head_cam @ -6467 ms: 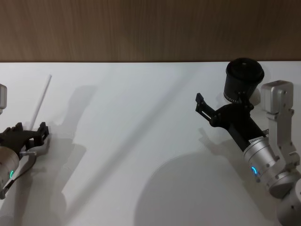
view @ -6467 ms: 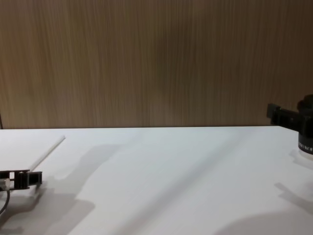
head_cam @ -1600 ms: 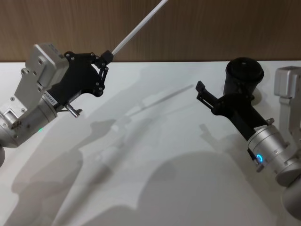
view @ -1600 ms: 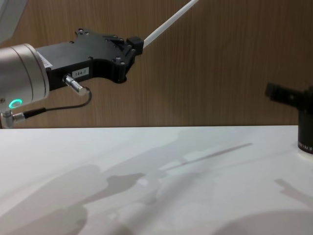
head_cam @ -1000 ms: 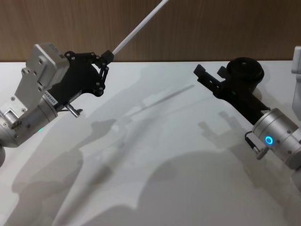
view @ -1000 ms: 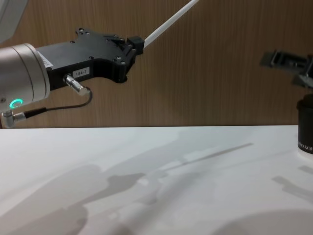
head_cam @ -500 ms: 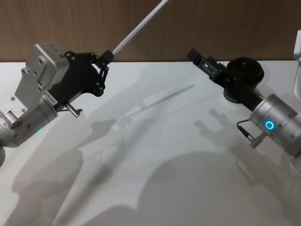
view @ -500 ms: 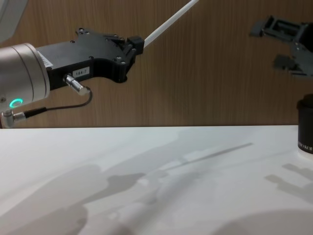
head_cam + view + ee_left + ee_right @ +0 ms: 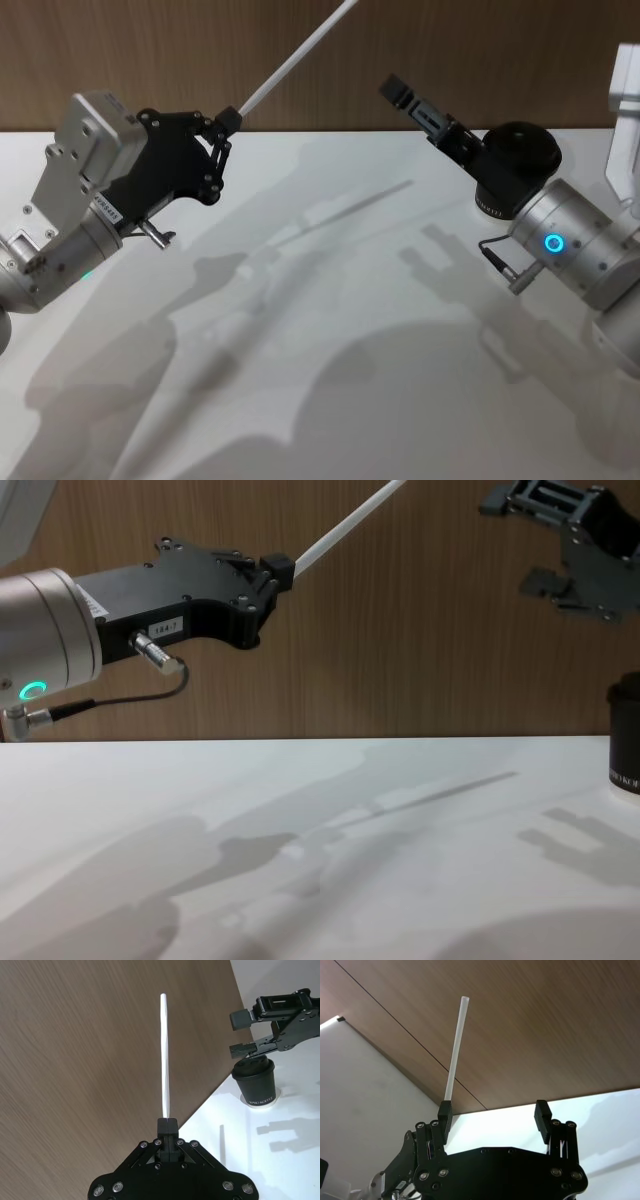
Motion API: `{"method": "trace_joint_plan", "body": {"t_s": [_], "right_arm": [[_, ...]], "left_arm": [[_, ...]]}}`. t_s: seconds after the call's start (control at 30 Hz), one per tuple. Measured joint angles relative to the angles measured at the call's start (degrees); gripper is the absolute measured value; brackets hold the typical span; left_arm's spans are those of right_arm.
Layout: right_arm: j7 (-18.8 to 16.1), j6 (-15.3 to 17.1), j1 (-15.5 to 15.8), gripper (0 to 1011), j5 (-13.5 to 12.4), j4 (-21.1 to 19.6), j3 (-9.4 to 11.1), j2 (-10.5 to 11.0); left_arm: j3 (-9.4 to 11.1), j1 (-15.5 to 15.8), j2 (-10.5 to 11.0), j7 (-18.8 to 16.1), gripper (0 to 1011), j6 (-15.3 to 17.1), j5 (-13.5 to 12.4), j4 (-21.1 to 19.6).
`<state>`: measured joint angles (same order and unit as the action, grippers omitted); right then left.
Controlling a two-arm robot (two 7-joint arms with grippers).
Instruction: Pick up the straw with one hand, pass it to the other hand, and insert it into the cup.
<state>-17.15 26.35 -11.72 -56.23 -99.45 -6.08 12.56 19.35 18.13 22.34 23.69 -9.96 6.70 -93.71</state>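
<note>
1. Straw (image 9: 295, 55): long, thin and white, gripped by its lower end in the left tool (image 9: 226, 124), whose fingers are pinched narrow on it. It slants up and to the right, leaves the head view at the top edge, and hangs well above the bench (image 9: 300, 360).
2. The left tool sits in the upper left of the head view. In the chest view it (image 9: 278, 568) also sits upper left, on a silver wrist with a green ring light (image 9: 33, 691) and a thin cable looping beneath.
3. The right tool (image 9: 415, 105) is in the upper right of the head view, raised off the bench, with its fingers spread wide and nothing between them. In the chest view it (image 9: 515, 540) sits in the top right corner.
4. The cup (image 9: 525, 150) is dark and stands upright on the bench at the right of the head view, partly behind the right tool's body. The left wrist view shows white lettering low on the cup's (image 9: 256, 1082) side, and the right tool's (image 9: 240, 1034) open fingers above its rim, apart from it.
5. In the head and chest views the straw and the right tool are well apart. In the right wrist view the straw (image 9: 454, 1050) rises from behind one of that tool's fingers (image 9: 445, 1112) against the wooden wall (image 9: 545, 1020). It is probably farther off, but depth is hard to judge there.
</note>
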Motion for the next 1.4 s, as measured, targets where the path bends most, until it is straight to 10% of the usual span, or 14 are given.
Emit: {"method": "trace_joint_plan", "body": {"t_s": [1.4], "right_arm": [[0.5,-3.9,-9.1,1001,-0.2,7.9,-4.5,-3.0]], "left_arm": [[0.0,0.0,0.0,0.0,0,0.0,0.0,0.0]]}}
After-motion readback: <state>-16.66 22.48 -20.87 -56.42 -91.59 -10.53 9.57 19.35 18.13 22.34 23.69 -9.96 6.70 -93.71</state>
